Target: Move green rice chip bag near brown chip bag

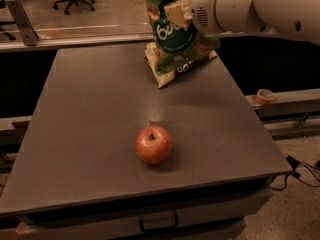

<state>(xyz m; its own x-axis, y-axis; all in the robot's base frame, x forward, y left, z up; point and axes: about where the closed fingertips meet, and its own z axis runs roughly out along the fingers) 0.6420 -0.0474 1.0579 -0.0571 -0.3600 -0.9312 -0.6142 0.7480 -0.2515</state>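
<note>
Our end effector grips the green rice chip bag over the brown chip bag at the bench's far edge; releasing here, we'd likely bury it.

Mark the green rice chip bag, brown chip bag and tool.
green rice chip bag [173, 32]: camera view, dark oval.
brown chip bag [163, 79]: camera view, cream corner.
tool [176, 13]: camera view, fingertips on bag's top.

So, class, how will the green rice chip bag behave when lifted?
Probably floppy: the green rice chip bag hangs crumpled from the gripper pinching its upper part, over the brown chip bag. Likely light: one pinch carries it.
</note>
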